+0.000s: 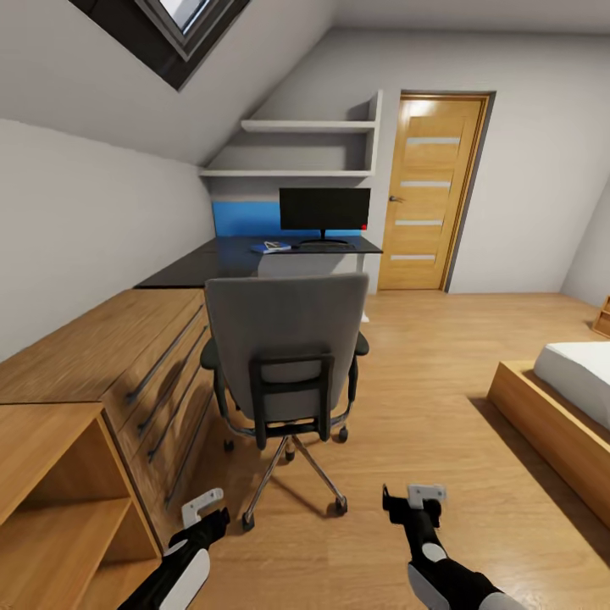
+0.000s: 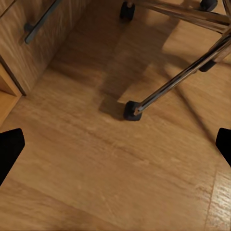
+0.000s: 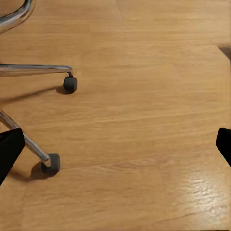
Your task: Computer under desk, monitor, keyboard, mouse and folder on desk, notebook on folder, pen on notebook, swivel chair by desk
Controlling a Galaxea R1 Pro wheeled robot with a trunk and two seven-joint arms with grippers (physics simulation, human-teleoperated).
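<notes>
Currently chair dead ahead, back toward robot, near dresser, short of tabletop. Monitor on tabletop. Left claw and right claw both spread, empty, low. Chair likely rolls easy, may swivel; push at stiff backrest frame.

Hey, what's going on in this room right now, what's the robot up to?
The robot faces the back of the swivel chair, which stands on the wood floor beside a wooden dresser. Both hands, left hand and right hand, hang low, open and empty, holding nothing. Farther off, the monitor stands on the desk, with something blue, likely the folder, lying beside it.
</notes>
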